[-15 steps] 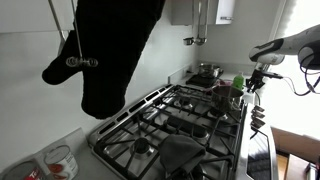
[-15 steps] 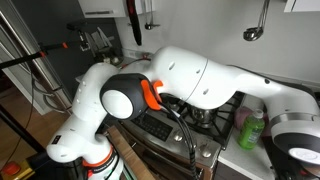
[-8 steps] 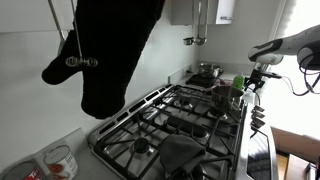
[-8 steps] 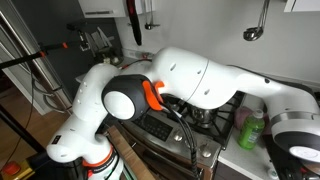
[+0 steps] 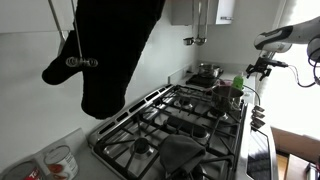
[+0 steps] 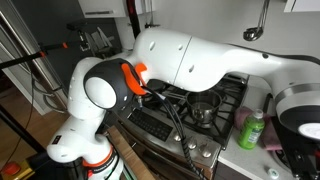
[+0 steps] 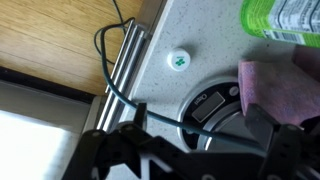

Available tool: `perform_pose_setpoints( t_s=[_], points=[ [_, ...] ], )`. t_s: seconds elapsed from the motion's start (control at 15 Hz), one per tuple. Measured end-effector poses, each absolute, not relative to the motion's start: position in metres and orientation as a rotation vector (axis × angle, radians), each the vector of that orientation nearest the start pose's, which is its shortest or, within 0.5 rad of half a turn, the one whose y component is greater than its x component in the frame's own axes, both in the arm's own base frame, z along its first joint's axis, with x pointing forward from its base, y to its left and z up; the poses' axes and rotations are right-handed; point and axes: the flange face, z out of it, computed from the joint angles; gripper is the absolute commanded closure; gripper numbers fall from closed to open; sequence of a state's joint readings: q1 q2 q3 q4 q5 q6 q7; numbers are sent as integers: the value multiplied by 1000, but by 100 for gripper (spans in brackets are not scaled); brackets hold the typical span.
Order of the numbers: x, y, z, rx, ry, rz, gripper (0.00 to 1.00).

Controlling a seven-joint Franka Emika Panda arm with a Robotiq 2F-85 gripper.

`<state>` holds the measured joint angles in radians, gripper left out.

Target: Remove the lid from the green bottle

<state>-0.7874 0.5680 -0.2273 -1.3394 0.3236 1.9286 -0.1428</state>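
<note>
The green bottle [image 5: 238, 86] stands upright on the counter beside the hob; in an exterior view, the green bottle [image 6: 250, 128] shows a bright green top. In the wrist view the green bottle [image 7: 285, 19] lies at the top right. A small white round lid [image 7: 180, 60] with a green mark rests on the speckled counter, apart from the bottle. My gripper [image 5: 262, 68] hangs above and to the right of the bottle. Its jaws [image 7: 195, 160] stand open with nothing between them.
A steel pot [image 5: 207, 72] sits on the gas hob [image 5: 180, 120]; the steel pot [image 6: 203, 108] also shows below my arm. A pink cloth [image 7: 275, 85], a round kitchen scale [image 7: 205, 108] and a dark cable [image 7: 115, 70] lie beneath the gripper. A black mitt [image 5: 110, 50] hangs at the left.
The jaws have opened wide. My arm has lifted up and away from the bottle.
</note>
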Motion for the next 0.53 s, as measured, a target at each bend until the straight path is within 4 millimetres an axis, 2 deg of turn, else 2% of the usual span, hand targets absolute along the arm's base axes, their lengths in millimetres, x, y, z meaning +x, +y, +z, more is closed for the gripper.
perform_pose_setpoints(
  t_s=[0.27,0.53],
  points=[
    [422,-574,446,-2593,1662,-273,0],
    [424,-553,466,-2498,1916,-259,0]
  ],
)
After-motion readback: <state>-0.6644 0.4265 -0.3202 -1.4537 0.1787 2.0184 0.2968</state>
